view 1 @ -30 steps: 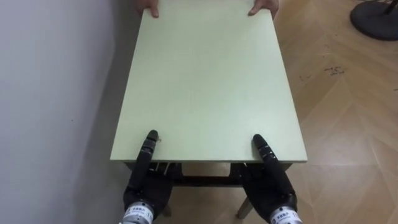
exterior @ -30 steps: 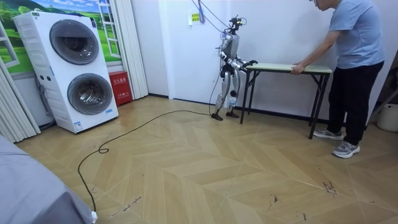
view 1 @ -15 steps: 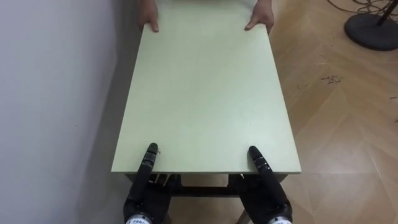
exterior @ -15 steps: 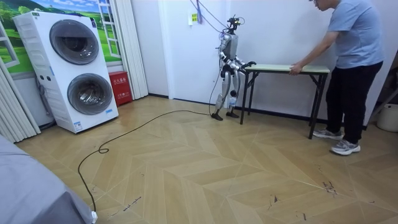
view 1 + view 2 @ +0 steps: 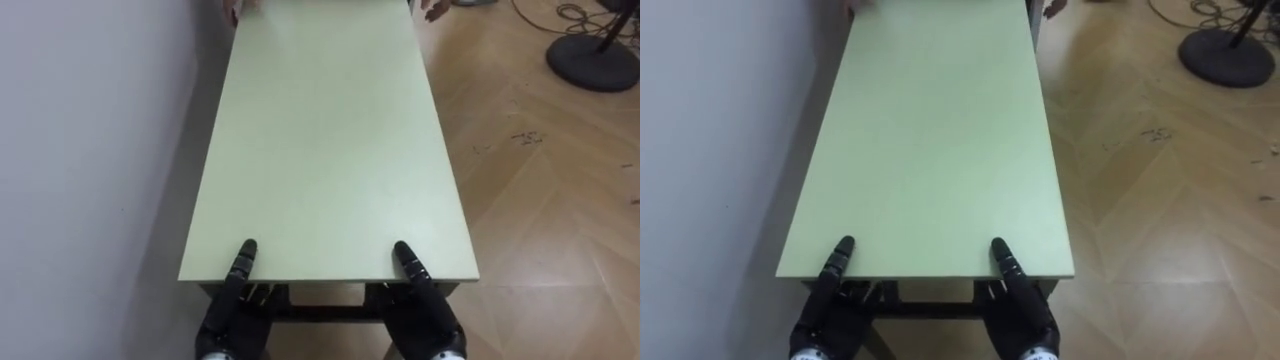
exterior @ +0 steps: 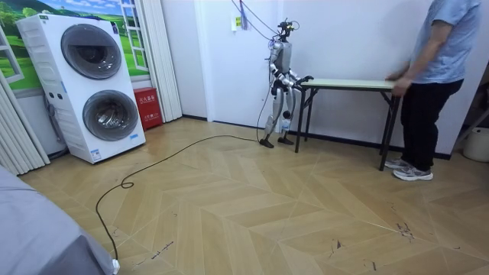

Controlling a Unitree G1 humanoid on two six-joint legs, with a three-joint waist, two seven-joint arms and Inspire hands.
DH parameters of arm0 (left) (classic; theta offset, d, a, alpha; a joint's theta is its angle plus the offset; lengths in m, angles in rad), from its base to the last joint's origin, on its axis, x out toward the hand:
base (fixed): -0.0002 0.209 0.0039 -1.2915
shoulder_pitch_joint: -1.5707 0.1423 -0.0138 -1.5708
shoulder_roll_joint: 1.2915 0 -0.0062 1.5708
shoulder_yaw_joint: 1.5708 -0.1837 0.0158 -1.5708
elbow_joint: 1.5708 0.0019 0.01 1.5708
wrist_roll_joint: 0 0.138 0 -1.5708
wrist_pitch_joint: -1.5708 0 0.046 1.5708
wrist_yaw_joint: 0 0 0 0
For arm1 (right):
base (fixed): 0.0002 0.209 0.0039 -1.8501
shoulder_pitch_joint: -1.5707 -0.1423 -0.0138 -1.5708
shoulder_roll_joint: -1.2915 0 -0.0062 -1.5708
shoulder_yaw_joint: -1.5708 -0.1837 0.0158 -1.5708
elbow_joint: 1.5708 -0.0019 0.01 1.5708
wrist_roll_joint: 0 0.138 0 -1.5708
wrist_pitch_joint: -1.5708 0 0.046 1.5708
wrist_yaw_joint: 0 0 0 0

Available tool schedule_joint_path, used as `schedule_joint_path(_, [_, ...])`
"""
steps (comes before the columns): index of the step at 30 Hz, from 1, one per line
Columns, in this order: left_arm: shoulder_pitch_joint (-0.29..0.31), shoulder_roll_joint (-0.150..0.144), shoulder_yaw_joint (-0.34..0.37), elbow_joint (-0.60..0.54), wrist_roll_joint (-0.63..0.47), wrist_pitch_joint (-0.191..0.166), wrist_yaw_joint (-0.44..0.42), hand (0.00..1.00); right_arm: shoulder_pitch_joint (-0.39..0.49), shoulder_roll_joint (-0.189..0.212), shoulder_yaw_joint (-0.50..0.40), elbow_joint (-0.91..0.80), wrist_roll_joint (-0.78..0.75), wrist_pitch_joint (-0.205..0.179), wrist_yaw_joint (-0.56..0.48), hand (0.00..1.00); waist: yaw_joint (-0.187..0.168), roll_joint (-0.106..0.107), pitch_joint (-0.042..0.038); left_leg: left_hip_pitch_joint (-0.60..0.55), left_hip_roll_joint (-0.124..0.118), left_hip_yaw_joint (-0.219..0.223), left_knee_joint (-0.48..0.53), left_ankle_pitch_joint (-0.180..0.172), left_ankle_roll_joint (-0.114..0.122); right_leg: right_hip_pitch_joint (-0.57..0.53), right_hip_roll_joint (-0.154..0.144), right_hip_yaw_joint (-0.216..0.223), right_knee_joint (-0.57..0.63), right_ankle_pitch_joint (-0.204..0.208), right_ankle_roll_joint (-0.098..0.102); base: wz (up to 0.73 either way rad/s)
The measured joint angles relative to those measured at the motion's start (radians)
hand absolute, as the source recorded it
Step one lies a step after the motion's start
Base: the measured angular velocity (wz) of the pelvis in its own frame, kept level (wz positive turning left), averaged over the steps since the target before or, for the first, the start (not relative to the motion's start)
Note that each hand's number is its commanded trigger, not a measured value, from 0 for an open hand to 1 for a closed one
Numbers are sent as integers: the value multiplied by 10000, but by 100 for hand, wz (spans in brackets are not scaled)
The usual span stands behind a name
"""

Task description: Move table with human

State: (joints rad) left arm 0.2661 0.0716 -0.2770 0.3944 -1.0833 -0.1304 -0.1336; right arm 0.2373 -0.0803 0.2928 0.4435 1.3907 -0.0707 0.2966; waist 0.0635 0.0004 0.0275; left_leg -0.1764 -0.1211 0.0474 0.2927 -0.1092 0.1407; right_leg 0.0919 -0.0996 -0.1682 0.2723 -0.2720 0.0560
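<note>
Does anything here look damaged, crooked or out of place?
Nothing serious. The table runs straight along the wall, with the left hand and right hand at its near edge and the person at the far end. Only dark scuff marks mar the floor beside it.

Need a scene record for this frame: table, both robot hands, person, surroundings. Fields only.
table: pale green top, dark legs, long side beside the white wall
left robot hand: near edge, left corner; partly on the top, rest below
right robot hand: near edge, right corner; same
person: stands at the far end, hands at the far corners
robot: stands at the near end
floor: wood parquet, dark round stand base far right
</note>
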Motion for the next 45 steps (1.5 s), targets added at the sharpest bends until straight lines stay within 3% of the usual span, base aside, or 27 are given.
schedule_joint_path(3, [-122, 272, -71, 47, 1479, 162, -114, 0, -5, -60, 12, 161, -229, 91, 84, 0, -59, -12, 2, 15, 2, -1, -18, -20, -43, -8, 1, 9, 0, 4, 7, -6])
schedule_joint_path(7, [-339, 325, -222, 317, 2435, 349, -359, 0, -34, -127, 30, 160, -239, 210, 130, 0, -27, 10, -13, 57, -3, -61, -9, -14, -39, -51, 20, 15, -1, 28, 22, -24])
schedule_joint_path(9, [-319, 325, -444, 607, 2873, 614, -377, 0, -30, -188, 274, 157, -218, 226, 239, 0, -48, 44, -42, 129, -7, -195, -15, -13, -42, -42, 69, -1, 8, 100, 3, -33])
schedule_joint_path(23, [-332, 413, -607, 983, 3218, 1022, -1117, 0, 7, -317, 454, 159, -250, 517, 565, 0, -338, 88, -107, 129, 9, -552, -8, 135, -221, 145, 224, -292, -331, 167, -66, -1])
schedule_joint_path(28, [-341, 442, -609, 1061, 3489, 1061, -1147, 0, 2, -338, 524, 179, -488, 523, 636, 0, -338, 91, -106, 129, -79, -990, -6, 145, -216, 110, 315, -271, -345, 219, -153, -6])
schedule_joint_path(31, [-402, 466, -604, 1580, 3574, 1062, -1144, 0, -59, -471, 564, 539, -1112, 596, 905, 0, -518, 94, -112, 124, -164, -1352, -10, 199, -258, 112, 374, -300, -349, 247, -198, 5])
schedule_joint_path(37, [-510, 632, -504, 2305, 3802, 1127, -1134, 0, -264, -655, 187, 1725, -3019, 840, 724, 0, -706, 51, -123, -54, -161, -1404, -2, 257, -333, -6, 388, -823, -360, 278, -251, 6])
schedule_joint_path(42, [-586, 698, -325, 3267, 4403, 1202, -892, 0, -427, -728, -54, 2721, -4457, 935, 316, 0, -751, -127, -210, -18, -155, -1419, 14, 272, -366, 112, 395, -829, -529, 290, -271, 2])
schedule_joint_path(45, [-676, 713, 58, 3576, 4713, 1148, -705, 0, -410, -778, -262, 3045, -5606, 932, -42, 0, -707, -167, -198, -20, -152, -1455, 20, 241, -312, 104, 395, -807, -525, 302, -290, -1])
